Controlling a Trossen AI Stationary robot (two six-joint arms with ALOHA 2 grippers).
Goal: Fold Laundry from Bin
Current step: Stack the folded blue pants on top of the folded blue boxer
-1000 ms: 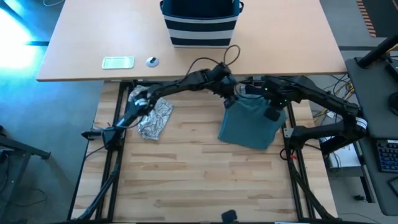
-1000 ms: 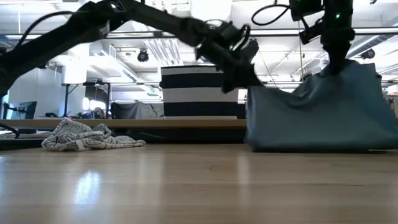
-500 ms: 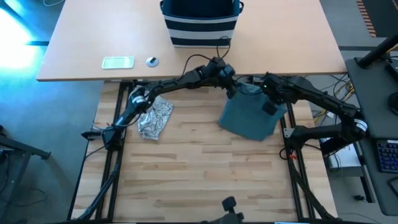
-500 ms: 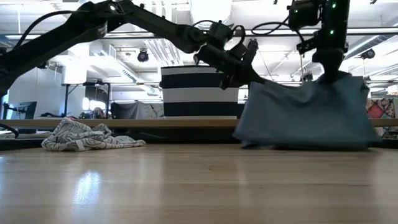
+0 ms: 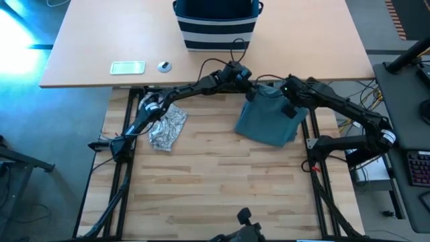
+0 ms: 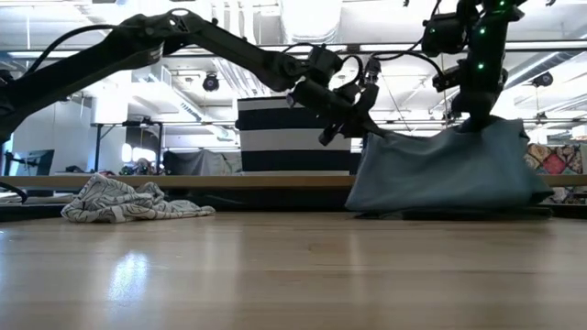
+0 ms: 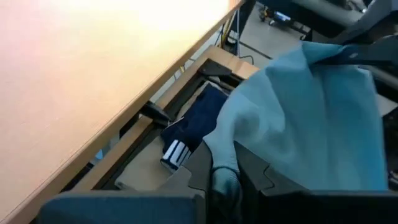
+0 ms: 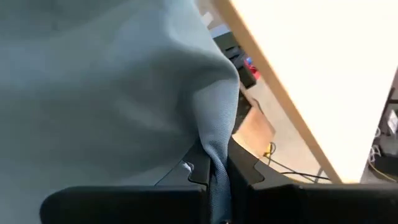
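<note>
The large teal-green garment (image 5: pixel 265 122) hangs spread between my two grippers at the work table's far right. Its lower edge (image 6: pixel 440 207) rests on the wood. My left gripper (image 5: pixel 250 91) is shut on its left top corner. My right gripper (image 5: pixel 290 107) is shut on its right top part. A grey-white patterned garment (image 5: pixel 166 128) lies crumpled at the table's far left. The navy bin (image 5: pixel 216 24) with white stripes stands on the desk beyond the table. My left gripper pinches a top corner of the teal garment, a thick hemmed edge (image 7: pixel 224 169), between its two fingers. It comes slanting down from the table's left. The cloth runs fairly taut toward the other gripper. My right gripper pinches a bunched fold at the garment's top edge (image 8: pixel 215 163) between its two fingers, pointing steeply down from above. The cloth hangs below the fingers, and its bottom lies on the table.
The pale desk (image 5: pixel 80 54) beyond the work table carries a flat clear case (image 5: pixel 127 67) and a small round thing (image 5: pixel 164 66). A dark navy cloth (image 7: pixel 196 124) lies in the gap under the desk's edge. Bare wood (image 5: pixel 215 188) stretches toward the near edge.
Both grippers have gone toward the table's far edge, tipping as they went, both still shut on the teal garment. The garment has moved with them: more of its lower part lies on the table, and it has shifted toward the far edge.
</note>
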